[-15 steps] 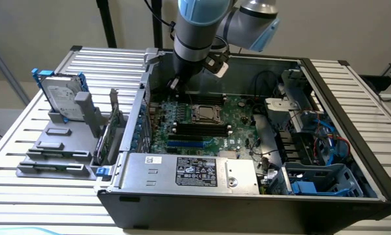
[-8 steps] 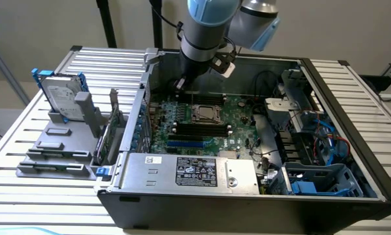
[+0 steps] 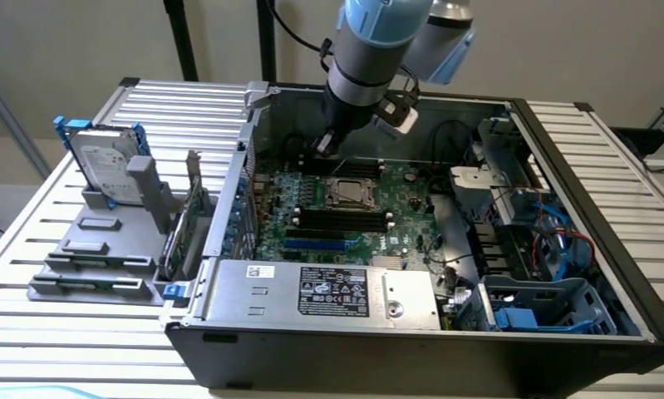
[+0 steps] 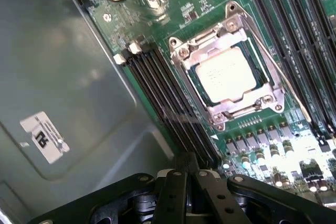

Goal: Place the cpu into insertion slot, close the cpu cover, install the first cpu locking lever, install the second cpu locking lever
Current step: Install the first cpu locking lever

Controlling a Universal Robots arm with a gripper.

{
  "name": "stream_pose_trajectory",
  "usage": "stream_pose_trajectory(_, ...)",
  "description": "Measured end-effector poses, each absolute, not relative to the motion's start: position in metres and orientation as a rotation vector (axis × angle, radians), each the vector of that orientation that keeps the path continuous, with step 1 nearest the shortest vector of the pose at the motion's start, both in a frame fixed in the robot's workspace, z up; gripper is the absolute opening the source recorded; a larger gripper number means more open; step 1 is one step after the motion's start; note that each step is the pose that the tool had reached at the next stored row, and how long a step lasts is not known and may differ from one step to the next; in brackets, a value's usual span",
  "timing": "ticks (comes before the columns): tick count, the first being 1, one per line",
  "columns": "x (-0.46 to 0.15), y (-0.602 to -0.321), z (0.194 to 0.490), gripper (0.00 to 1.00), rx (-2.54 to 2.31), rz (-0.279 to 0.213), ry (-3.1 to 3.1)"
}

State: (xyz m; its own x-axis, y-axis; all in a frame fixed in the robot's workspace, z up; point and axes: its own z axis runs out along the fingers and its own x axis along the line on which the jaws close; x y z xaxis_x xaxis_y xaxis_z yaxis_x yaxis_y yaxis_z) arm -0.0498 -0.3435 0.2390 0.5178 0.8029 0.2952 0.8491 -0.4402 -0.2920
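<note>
– Gripper (image 3: 326, 148) reads as pinched shut from my seat, both black fingers (image 4: 176, 192) pressed together with nothing between them. It hangs above the motherboard (image 4: 184, 3), touching nothing.

– Where's the cpu from there?

– Below the fingertips and ahead of them, past a bank of black memory slots (image 4: 157, 82). The cpu (image 4: 226, 74) lies flat in the insertion slot (image 4: 192, 78), pale face up, and the cpu cover (image 4: 237, 109) is down around it like a picture frame. A thin wire lever (image 4: 261, 59) runs along one side of that frame. Whether it is hooked home I cannot tell.

– How would those parts handle?

– My judgement: the chip is light, stiff and thin, and fragile on its underside, so edges only. The cover is rigid sheet metal on a hinge and should swing with little push. The lever looks springy and slick, a narrow target for closed fingers. I'd bear on its bent end, not mid-rod.

– Any writing you can read?

– Little. A white sticker (image 4: 44, 137) on the case wall beside the gripper carries a bold mark like reversed letters, and its small print is illegible. Nearer the exterior camera than the gripper, the power supply (image 3: 243, 291) wears a black label (image 3: 334, 289), but its text is too small for me.
</note>
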Motion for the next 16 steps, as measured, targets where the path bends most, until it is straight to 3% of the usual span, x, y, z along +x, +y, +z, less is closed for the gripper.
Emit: stream_pose_trajectory(16,-0.049,-0.347,0.220,0.11,-2.361,-0.158,-1.360)
